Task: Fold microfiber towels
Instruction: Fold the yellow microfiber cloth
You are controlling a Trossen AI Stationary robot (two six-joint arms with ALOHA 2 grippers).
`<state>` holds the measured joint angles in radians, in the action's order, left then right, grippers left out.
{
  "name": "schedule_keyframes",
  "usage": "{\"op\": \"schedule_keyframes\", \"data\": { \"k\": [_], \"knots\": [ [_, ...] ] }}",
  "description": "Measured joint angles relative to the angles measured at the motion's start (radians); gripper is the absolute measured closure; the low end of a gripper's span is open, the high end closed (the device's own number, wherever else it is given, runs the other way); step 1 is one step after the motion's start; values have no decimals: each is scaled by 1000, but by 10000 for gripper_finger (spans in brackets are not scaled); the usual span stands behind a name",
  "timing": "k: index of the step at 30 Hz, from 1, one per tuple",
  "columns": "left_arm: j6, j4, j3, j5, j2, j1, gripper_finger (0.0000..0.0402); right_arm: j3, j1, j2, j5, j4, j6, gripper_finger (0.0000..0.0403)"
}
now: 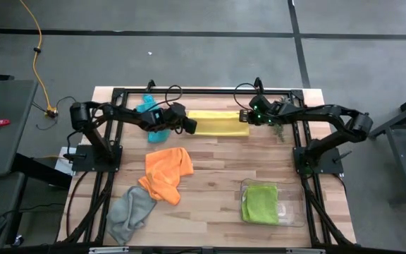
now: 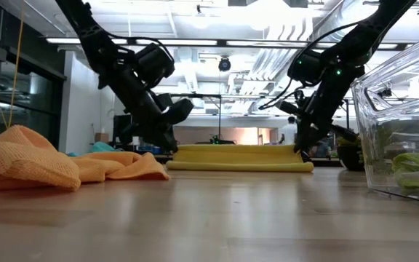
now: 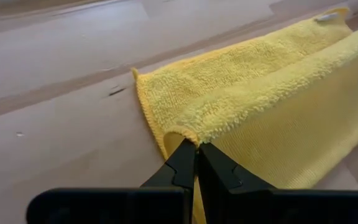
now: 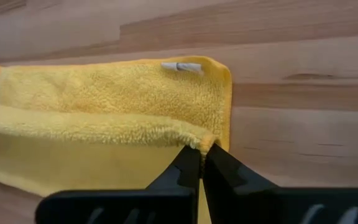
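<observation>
At the table's left front corner a grey towel [image 1: 131, 209] is left crumpled, and just beside it, nearer the middle, an orange towel [image 1: 166, 172] is heaped unfolded. A teal towel [image 1: 149, 111] is bunched at the far left, partly hidden under the left arm. Toward the far edge, between the two arms, the yellow towel [image 1: 218, 122] is laid out as a long strip, its long axis running left to right across the table. The left gripper [image 3: 197, 163] is pinched shut on the strip's left end, where a fold of cloth is caught between the closed fingers. The right gripper [image 4: 201, 163] is pinched shut in the same way on the right end, next to the corner carrying a small white tag [image 4: 181, 66]. Each arm is thus set at its own end of the strip, with the cloth stretched between them and the folded edge lying along the line that joins the two grippers. The next fold is judged to depend on both ends being carried together across the short width, so that the edge stays straight. At the right front, a lime green towel [image 1: 260, 203] is seen folded inside a clear tray [image 1: 292, 217].
</observation>
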<state>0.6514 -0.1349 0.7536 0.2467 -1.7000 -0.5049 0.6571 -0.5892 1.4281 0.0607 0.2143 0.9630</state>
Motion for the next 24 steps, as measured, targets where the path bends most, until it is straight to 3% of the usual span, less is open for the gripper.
{"op": "schedule_keyframes", "data": {
  "k": [12, 18, 24],
  "knots": [
    [0, 3, 0, 39, 0, -8, 375, 0, 0, 0, 2, 0, -1, 384],
    [-35, 5, 0, 4, 2, -44, 327, 0, -3, 0, 47, 0, -1, 308],
    [-59, 11, 0, -32, 83, -91, 277, 30, -25, -51, 60, -8, -69, 237]
  ]
}}
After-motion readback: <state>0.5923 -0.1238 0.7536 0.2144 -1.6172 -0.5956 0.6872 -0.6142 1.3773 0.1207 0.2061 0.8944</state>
